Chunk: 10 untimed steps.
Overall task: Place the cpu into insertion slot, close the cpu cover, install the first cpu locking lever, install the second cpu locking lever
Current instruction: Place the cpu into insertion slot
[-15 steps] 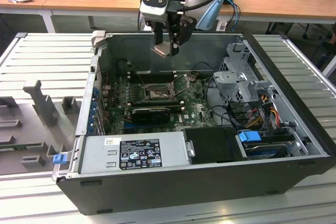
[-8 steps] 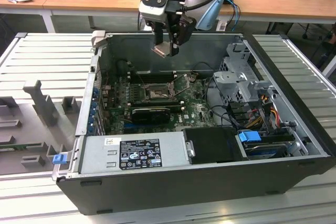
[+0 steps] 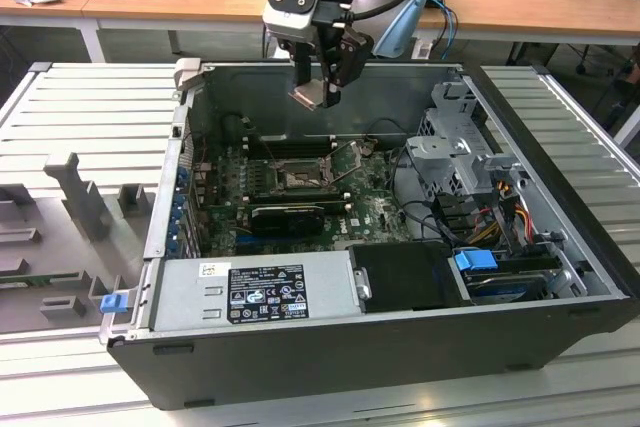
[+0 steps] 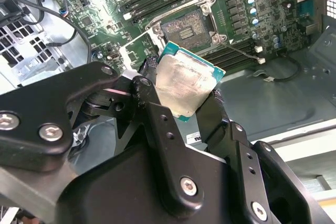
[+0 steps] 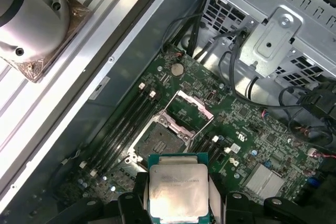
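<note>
My gripper hangs above the open computer case, shut on the cpu. In both wrist views the pale square cpu shows its flat face between the black fingers, tilted. Below it on the green motherboard lies the insertion slot, bare and dark. The cpu cover stands swung up at the slot's side. A thin metal locking lever runs along the slot's edge. The cpu is well above the slot and not touching it.
The case walls ring the board. Memory sticks flank the slot, and a long black card lies in front. A drive cage with cables stands at the exterior view's right, and a power supply at the front. Grey fixtures sit outside.
</note>
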{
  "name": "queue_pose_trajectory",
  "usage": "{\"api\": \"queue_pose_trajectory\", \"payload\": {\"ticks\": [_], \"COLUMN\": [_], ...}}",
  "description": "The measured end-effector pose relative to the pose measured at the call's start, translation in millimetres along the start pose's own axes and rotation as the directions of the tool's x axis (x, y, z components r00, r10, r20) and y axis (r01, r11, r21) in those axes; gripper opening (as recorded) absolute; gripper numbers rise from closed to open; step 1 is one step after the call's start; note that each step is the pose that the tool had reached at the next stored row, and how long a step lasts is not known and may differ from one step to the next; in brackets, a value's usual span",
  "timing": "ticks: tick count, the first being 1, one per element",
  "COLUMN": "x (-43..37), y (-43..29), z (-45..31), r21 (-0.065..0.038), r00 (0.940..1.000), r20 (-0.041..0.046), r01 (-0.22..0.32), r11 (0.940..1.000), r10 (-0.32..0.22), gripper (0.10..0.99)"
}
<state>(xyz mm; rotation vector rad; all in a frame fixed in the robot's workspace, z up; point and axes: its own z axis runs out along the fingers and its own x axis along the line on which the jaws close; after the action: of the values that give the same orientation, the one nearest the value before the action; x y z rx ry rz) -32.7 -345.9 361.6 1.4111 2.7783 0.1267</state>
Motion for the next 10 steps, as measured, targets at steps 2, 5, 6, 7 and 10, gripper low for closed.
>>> {"api": "queue_pose_trajectory", "payload": {"ticks": [2,5,6,7,10], "x": [0.0,0.0,0.0,0.0,0.0], "y": [0.0,0.0,0.0,0.0,0.0], "z": [0.0,0.1,0.1,0.1,0.1], "r21": [0.0,0.0,-0.001,-0.001,-0.001], "r00": [0.9999,0.9997,0.9996,0.9995,0.9991], "r20": [0.0009,0.0021,0.0024,0.0026,0.0035], "r01": [-0.012,-0.026,-0.029,-0.032,-0.043], "r11": [0.9999,0.9997,0.9996,0.9995,0.9991], "r10": [0.012,0.026,0.029,0.032,0.043], "gripper": [0.541,0.541,0.541,0.541,0.541]}}
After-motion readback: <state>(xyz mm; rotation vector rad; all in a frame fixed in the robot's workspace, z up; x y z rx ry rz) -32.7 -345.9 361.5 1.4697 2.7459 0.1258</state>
